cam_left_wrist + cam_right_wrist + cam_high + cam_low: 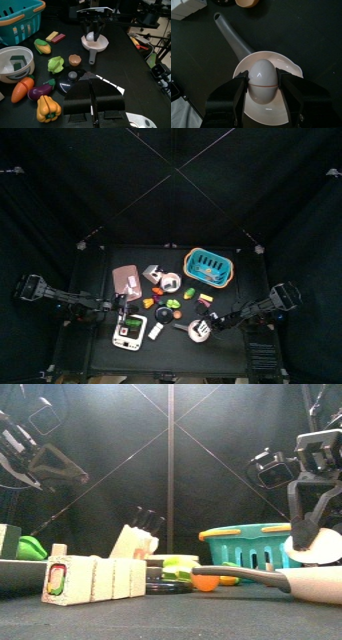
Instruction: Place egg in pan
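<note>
Right gripper [264, 100] | your jaws clasped the egg [264, 77] | directly above the pan [290, 62], ready for release.

Top view looks down at a slant, far off. Front view looks level across the worktop [160, 616]. Both wrist views share the pan [271, 92]

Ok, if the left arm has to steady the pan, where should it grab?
Probably the handle: narrow, sticking out toward the left arm. Come from that side, clear of the right gripper holding the egg over the pan.
</note>
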Controlling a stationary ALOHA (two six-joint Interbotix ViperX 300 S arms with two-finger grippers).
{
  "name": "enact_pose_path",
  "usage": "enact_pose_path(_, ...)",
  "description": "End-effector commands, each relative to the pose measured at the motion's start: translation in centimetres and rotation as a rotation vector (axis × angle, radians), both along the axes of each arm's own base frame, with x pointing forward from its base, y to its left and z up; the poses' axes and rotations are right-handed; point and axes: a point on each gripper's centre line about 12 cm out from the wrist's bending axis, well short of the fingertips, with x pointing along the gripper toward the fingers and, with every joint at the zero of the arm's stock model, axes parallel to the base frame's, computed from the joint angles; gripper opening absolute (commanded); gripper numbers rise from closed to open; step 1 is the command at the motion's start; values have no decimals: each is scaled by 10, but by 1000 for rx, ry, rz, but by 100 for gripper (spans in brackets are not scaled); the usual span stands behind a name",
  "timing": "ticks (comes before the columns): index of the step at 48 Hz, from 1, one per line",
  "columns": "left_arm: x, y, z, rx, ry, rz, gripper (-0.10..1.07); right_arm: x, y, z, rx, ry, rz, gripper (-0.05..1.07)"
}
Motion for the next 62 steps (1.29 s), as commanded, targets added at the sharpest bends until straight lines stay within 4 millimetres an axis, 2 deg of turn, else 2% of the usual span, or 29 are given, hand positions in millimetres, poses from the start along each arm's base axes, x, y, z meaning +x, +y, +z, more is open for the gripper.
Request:
enact_pose_path(1,3,-1,4,-3,-12,-1,12,2,7,6,9,-23,24,62)
enact_pose_path(13,3,-1,4,-3,-12,-1,12,-1,9,2,3,-11,36,65)
enact_pose_path(30,2,-1,3,-3,-9,-1,12,-2,7,-1,-16,10,25,84)
enact_pose_path(39,2,-1,3,-3,-9,-1,12,-2,7,0,-17,8,26,91)
enact_pose_path(62,2,-1,2,-2,-8,-1,12,-2,5,-1,-18,11,18,91)
